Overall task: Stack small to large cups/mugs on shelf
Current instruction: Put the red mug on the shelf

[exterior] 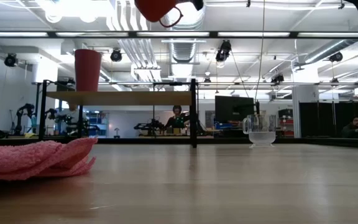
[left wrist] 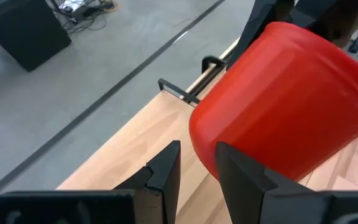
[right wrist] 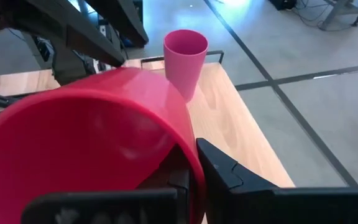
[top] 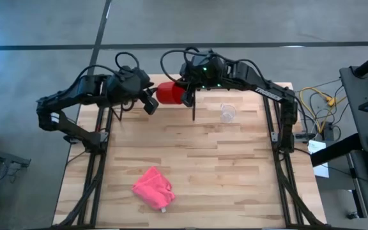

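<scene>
behind the table (top: 190, 166) it's an open workshop with ceiling lights, monitors and a couple of people seated far off. light wood planks run across the table top, and a crumpled pink cloth (top: 153, 188) lies near its front edge, well apart from everything else.

up at the back, the right gripper (top: 185, 94) has the squat red mug (top: 169, 92) clamped by its rim: in the right wrist view one dark finger sits inside the mug (right wrist: 86, 149) and the other outside the wall, pinching it. the mug is tipped on its side in the air, mouth toward the right arm, base pointing to the left arm. from table height only its lower part and handle (exterior: 160, 9) show at the top of the picture, high above the shelf (exterior: 120, 98).

the left gripper (top: 150, 104) hangs just beside the mug's base, fingers spread apart and grasping nothing; the left wrist view shows both fingers (left wrist: 166, 174) parted with the red mug (left wrist: 284, 106) right in front, though whether they touch it i can't tell.

the tall pink-red tumbler (exterior: 87, 70) stands upright on the shelf plank, toward its left end as seen from table height. in the right wrist view it (right wrist: 185, 62) stands beyond the mug, on the wood.

the small clear cup (top: 227, 113) stands upright on the table to the right of the mug, on its own, near the right arm.
</scene>
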Controlling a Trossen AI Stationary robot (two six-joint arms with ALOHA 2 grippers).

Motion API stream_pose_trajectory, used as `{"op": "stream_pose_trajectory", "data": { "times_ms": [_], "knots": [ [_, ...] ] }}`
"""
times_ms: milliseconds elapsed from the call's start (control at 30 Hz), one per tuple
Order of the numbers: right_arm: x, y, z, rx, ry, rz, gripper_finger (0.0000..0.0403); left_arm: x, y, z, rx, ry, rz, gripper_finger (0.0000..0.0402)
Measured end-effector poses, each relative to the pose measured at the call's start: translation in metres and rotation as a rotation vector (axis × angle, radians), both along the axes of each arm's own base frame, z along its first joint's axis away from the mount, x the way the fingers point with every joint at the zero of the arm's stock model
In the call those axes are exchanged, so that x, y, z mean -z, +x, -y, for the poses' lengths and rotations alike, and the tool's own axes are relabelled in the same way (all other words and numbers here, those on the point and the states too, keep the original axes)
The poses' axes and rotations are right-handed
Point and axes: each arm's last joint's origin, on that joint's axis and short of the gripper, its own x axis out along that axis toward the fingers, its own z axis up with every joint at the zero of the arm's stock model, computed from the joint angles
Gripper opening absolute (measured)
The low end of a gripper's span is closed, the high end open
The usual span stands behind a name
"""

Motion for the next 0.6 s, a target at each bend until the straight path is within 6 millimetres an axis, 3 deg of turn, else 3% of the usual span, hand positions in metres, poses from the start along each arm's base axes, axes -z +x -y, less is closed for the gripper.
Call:
{"op": "stream_pose_trajectory", "data": {
  "times_ms": [600],
  "knots": [
    [-0.002,0.002,0.000,-0.014,-0.012,0.029,0.0014,0.019,0.010,-0.001,-0.013,-0.026,-0.042,0.0091]
  ]
}}
